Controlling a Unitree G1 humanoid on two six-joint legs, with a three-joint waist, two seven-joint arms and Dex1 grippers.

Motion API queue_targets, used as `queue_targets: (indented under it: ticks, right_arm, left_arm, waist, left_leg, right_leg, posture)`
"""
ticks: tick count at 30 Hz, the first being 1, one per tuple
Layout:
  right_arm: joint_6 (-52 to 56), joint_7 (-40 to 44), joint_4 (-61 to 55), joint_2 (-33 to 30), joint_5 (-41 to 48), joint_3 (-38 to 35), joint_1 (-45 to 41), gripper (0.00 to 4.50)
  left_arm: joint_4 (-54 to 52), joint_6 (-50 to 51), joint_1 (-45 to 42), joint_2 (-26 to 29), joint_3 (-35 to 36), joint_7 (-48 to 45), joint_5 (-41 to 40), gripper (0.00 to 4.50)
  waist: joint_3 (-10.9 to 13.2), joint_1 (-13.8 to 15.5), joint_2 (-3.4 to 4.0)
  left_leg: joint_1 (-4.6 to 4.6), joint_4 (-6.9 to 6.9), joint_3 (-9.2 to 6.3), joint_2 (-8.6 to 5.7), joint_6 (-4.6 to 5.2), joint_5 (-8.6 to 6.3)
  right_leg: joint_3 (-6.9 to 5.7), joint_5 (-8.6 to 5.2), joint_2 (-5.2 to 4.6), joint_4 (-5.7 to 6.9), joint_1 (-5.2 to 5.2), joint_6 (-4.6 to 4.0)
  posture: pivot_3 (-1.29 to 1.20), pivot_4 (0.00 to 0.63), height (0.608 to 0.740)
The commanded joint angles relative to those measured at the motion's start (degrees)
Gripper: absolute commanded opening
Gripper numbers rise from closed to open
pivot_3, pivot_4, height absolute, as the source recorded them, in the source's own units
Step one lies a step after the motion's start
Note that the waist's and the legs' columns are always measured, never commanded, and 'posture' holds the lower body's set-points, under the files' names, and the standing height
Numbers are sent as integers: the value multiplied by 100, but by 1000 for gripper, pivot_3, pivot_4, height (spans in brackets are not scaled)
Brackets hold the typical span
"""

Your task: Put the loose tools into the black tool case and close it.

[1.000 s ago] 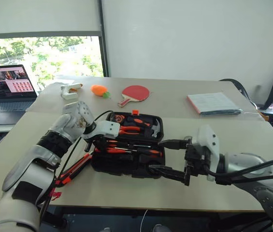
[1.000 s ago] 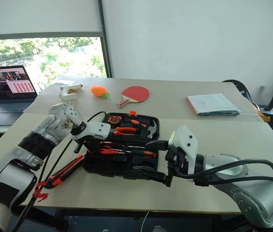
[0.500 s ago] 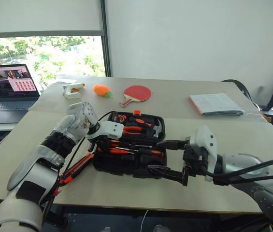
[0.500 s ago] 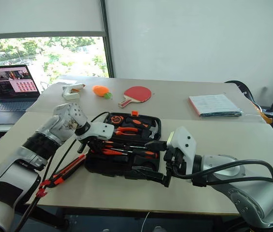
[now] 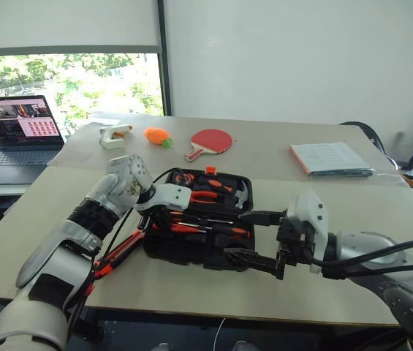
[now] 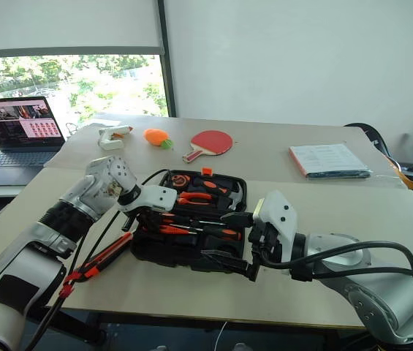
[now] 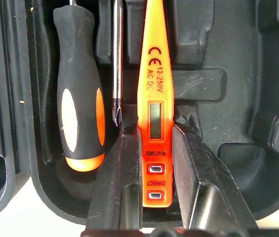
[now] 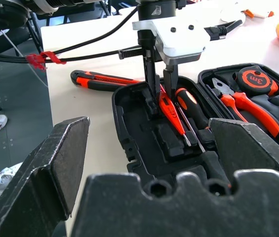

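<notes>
While the left gripper (image 8: 159,81) straddles the orange screwdriver (image 7: 154,118) in the case (image 5: 191,248), fingers loosened beside it, the right gripper (image 5: 254,238) gapes empty at the case's near edge.

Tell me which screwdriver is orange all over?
The slim all-orange screwdriver between the left gripper's fingers; the fat black-and-orange screwdriver beside it has a mostly black handle.

Open tool case (image 6: 191,238) on table (image 6: 338,212), utility knife (image 6: 100,257) beside

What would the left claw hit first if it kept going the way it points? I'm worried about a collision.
Probably the black tool case: the left claw, pointing steeply down, straddles the small all-orange screwdriver lying in a slot.
</notes>
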Motion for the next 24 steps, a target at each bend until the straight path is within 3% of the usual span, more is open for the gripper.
queue_targets:
  ticks: [1,6,14,18,24]
  right_arm:
    - [-166,6,-81,37,-4,-74,-13,4500]
    - [-176,36,-64,55,-34,-34,5,4500]
    - [-187,123,43,62,-72,0,-73,4500]
    - [-183,146,70,72,-67,8,-104,4500]
    - [-145,158,65,76,-58,7,-134,4500]
  left_arm:
    - [-227,135,-35,179,-5,-129,-313,2677]
    - [-480,431,-317,557,-64,-132,-954,4406]
    - [-678,696,-475,795,-215,-132,-1529,4406]
    - [-525,539,-426,572,-33,-93,-1448,3488]
    - [-252,185,-280,263,-45,163,-1167,1290]
  waist:
    - [0,-14,0]
    - [0,-4,0]
    - [0,23,0]
    - [0,22,0]
    - [0,24,0]
  left_leg:
    - [-1,-1,0,1,0,0]
    - [-7,0,-3,1,0,0]
    - [-7,5,-2,0,0,0]
    - [-7,4,-2,0,0,0]
    - [-9,7,-2,-1,0,0]
  right_leg:
    - [0,0,1,-1,-1,0]
    - [-2,0,0,4,-8,0]
    - [-3,0,-2,3,-6,1]
    - [-3,0,-1,4,-6,0]
    - [-4,0,-1,3,-6,0]
  posture:
    - [0,150,736]
    - [0,150,736]
    - [0,150,736]
    - [0,150,736]
    - [0,150,736]
